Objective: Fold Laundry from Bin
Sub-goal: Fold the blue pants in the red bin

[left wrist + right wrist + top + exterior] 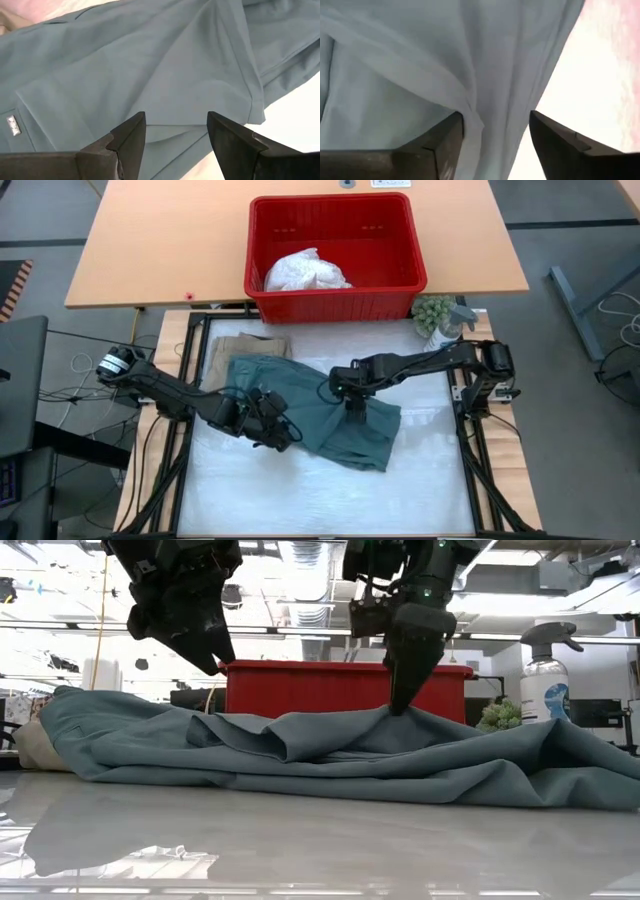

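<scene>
Lying rumpled on the table (430,490) just before the red bin (335,300), the teal shorts await flattening; right pincer (496,137) stands apart over a ridge, left pincer (176,135) apart above their edge.

left arm (170,388): matte black, chunky joints, silver-capped base, loose black cables | right arm (420,363): same black build | fingers (127,142): dark tapered wedges, plain flat pads
</scene>
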